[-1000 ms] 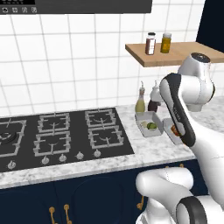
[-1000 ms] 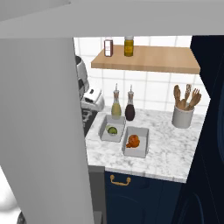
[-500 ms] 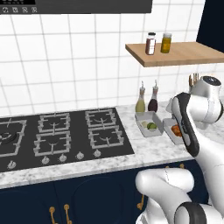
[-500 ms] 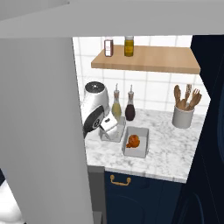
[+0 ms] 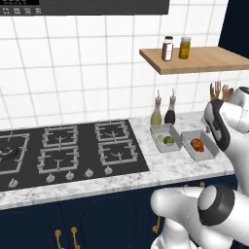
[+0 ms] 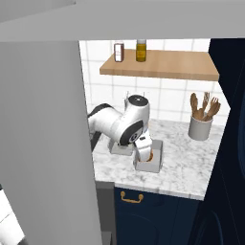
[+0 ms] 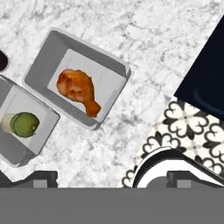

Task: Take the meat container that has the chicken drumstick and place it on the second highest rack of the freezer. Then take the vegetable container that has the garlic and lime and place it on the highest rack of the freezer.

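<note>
Chicken drumstick (image 7: 78, 90) is lying in its grey meat container (image 7: 111, 65) on the marble surface (image 7: 166, 39), just beside the vegetable container (image 7: 43, 118) holding the lime (image 7: 24, 124). Fingers (image 7: 111, 178) are hanging above, spread apart and apparently empty, likely lining up a grab. Compared with a second ago, the arm is reaching farther over the trays.
</note>
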